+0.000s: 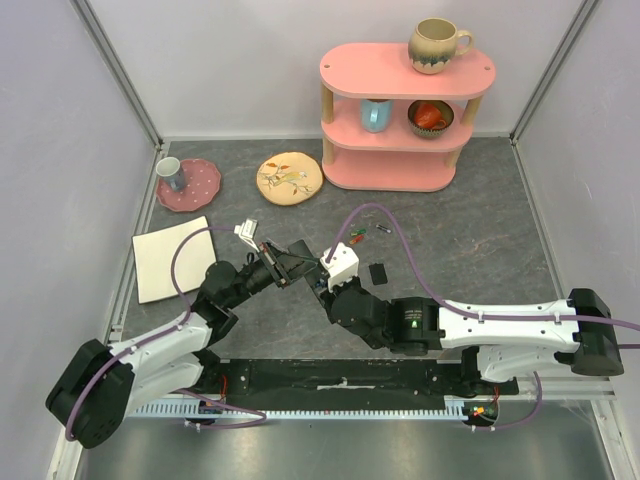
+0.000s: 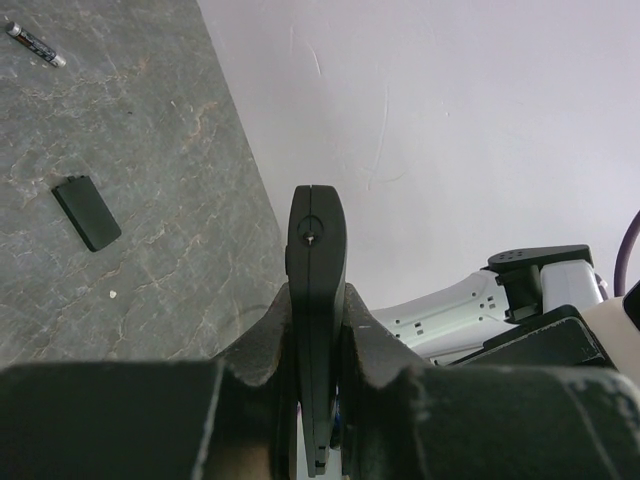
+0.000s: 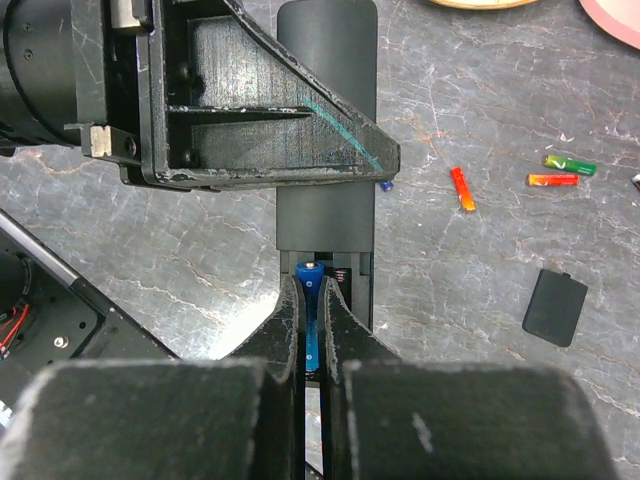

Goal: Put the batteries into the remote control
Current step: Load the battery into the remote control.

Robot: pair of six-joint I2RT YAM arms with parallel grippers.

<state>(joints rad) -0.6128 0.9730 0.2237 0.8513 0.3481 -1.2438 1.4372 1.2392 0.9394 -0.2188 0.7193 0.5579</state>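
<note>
- Jaws of the right hand (image 3: 312, 296) are all but closed, pinching a blue battery (image 3: 308, 272) lengthwise, with its end poking out just ahead of the fingertips.
- Directly under that tip is the remote control (image 3: 325, 215), with the open battery bay (image 3: 343, 275) at the end nearest the hand. The cell's nose sits at the bay mouth; can't tell if it touches a contact.
- The left hand (image 2: 317, 305) is clamped on the remote's two broad faces, and the far end sticks out past its fingers. The remote looks lifted off the worktop (image 3: 450, 270).
- Cell handling, my read: it is light, rigid, smooth and round, so it will roll or squirt out of the pinch if pushed off-axis. Hold the barrel and leave the leading end free.
- Remote, my read: it is stiff, light, matte plastic. Gripping the broad faces is right because it leaves the open bay clear. Insertion force could pivot it in the left hand.
- Right of the right hand, flat on the worktop, are at least four loose batteries (image 3: 462, 188). Two are red-orange, one is green and one is black and silver, all well apart from the remote.
- Nearer on that side is a small black cover (image 3: 555, 306), lying apart from the cells.
</note>
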